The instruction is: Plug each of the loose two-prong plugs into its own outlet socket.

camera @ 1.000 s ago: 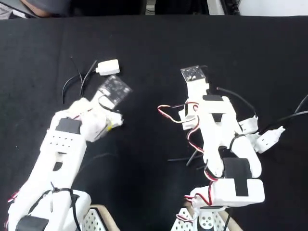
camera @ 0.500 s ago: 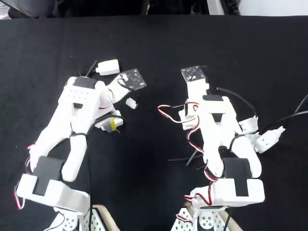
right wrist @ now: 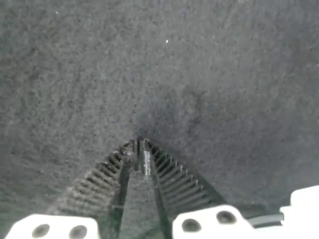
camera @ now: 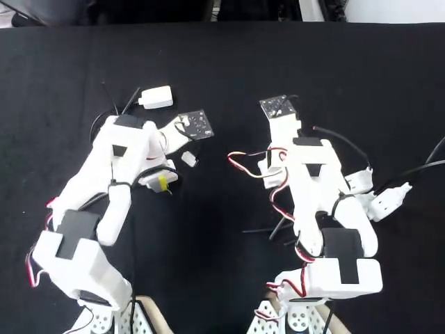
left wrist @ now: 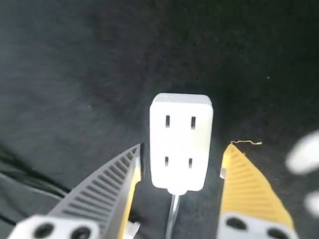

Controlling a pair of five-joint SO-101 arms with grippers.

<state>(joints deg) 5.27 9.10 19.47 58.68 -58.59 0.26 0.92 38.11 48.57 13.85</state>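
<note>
Partly open left gripper (left wrist: pixel 184 147) straddled cord end of outlet socket (left wrist: pixel 181 142), small gap each side, nothing held. Socket lay slots-up on black cloth (left wrist: pixel 75 59). Judged best: close squarely on socket's long sides, slots left uncovered. Empty right gripper (right wrist: pixel 140 144) was pinched shut, position relative to socket unclear. Blurred white shape (left wrist: pixel 303 155) beside socket: plug or not, couldn't tell.

Black felt-like cloth (camera: pixel 222 62) covers my whole table (camera: pixel 229 26), matte and evenly lit, with a pale surface (camera: pixel 396 10) past its far right corner and dark, unclear clutter (camera: pixel 153 8) along the back edge.
</note>
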